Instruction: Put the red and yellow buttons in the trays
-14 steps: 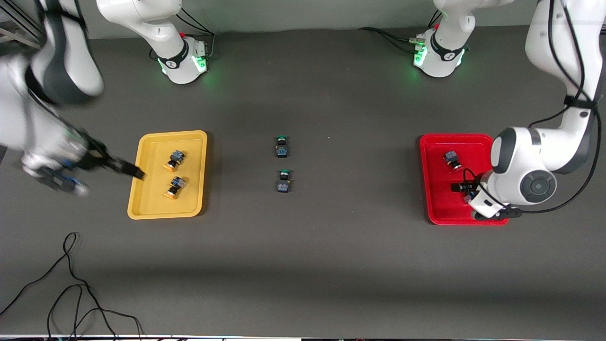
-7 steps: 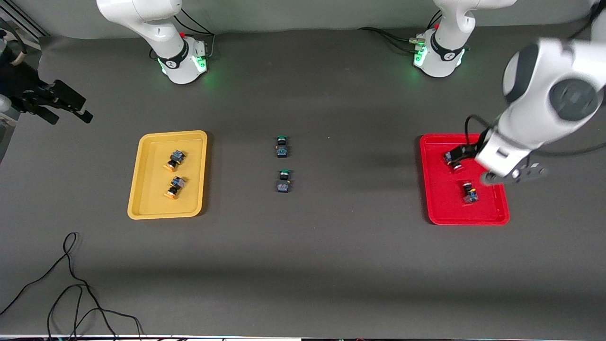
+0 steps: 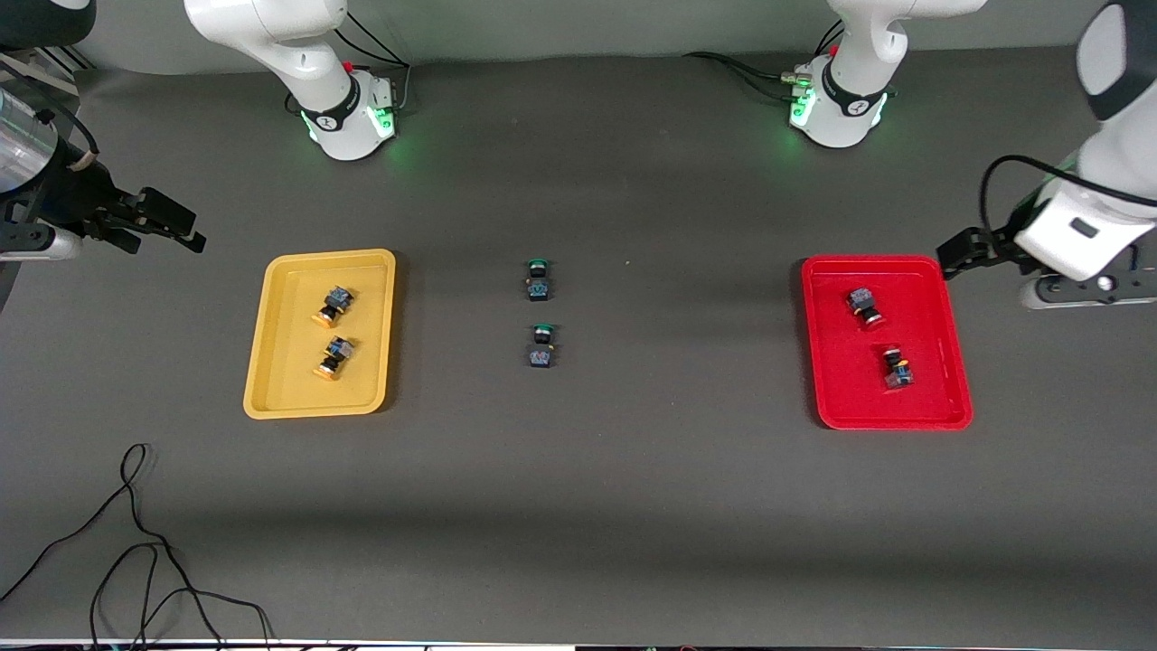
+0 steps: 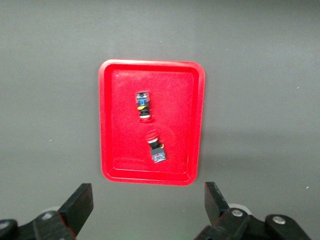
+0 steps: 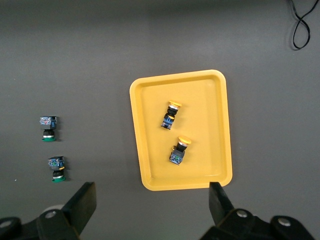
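Two trays: yellow tray [image 3: 271, 362] toward the right arm's end of the table, red tray [image 3: 954, 362] toward the left arm's end.
Yellow buttons: two yellow-capped buttons [image 3: 331, 306] [image 3: 333, 356] lie in the yellow tray, apart, on their sides.
Red buttons: two red-capped buttons [image 3: 863, 305] [image 3: 898, 366] lie in the red tray, apart.
Green buttons: two green-capped buttons [image 3: 538, 278] [image 3: 541, 344] on the bare table [image 3: 633, 497] between the trays, one nearer the front camera.
Left gripper [image 4: 148, 207]: raised over the table just beside the red tray's edge; jaws wide apart, holding nothing.
Right gripper [image 5: 152, 210]: raised over the table near the yellow tray; jaws wide apart, holding nothing.
Cable [image 3: 136, 542]: loose black loops on the table, nearer the front camera than the yellow tray.
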Controlling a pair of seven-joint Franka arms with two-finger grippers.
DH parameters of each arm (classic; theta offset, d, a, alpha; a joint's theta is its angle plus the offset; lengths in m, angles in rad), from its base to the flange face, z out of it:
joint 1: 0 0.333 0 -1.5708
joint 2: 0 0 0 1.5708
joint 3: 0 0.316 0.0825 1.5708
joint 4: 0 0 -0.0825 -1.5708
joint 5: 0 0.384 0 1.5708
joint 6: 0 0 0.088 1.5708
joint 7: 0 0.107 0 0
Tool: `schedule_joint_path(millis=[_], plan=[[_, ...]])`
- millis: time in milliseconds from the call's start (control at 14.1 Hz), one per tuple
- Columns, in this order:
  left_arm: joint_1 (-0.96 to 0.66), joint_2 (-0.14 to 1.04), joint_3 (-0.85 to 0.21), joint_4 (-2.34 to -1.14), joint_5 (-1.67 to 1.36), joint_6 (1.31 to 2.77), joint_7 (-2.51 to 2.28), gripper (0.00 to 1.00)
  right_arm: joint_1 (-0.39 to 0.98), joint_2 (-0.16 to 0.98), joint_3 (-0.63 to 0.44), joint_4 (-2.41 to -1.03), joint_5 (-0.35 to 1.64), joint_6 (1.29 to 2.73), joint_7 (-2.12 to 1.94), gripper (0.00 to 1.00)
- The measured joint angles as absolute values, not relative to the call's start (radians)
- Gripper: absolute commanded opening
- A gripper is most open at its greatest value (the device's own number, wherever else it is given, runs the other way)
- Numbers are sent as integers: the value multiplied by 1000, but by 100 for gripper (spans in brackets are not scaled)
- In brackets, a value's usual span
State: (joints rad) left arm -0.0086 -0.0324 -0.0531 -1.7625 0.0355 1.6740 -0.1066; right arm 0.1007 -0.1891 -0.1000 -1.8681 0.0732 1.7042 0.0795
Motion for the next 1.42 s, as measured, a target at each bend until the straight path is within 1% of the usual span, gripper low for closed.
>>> schedule_joint_path(millis=[142,284,355,496,638,922,1418], plan=[[89,-27,-139,-1744,33,1663,-96,99,101,-192,-100,-1861,73,1704,73,100],[105,-23,-162,-1734,28,1662,-96,99,101,-198,-100,-1855,73,1704,69,100],[88,-24,-152,-1729,26,1658,-96,100,101,-200,-100,-1855,73,1704,68,100],[6,-24,-76,-1718,24,1640,-96,99,101,-201,-100,-1855,73,1704,67,100],[-37,-24,-39,-1706,24,1637,-96,99,101,-201,-93,-1855,72,1704,66,100],[-45,-24,-34,-1694,24,1618,-96,99,102,-201,-61,-1844,3,1704,66,100],[-46,-16,-31,-1691,24,1616,-96,99,102,-201,-60,-1833,-5,1698,66,100]])
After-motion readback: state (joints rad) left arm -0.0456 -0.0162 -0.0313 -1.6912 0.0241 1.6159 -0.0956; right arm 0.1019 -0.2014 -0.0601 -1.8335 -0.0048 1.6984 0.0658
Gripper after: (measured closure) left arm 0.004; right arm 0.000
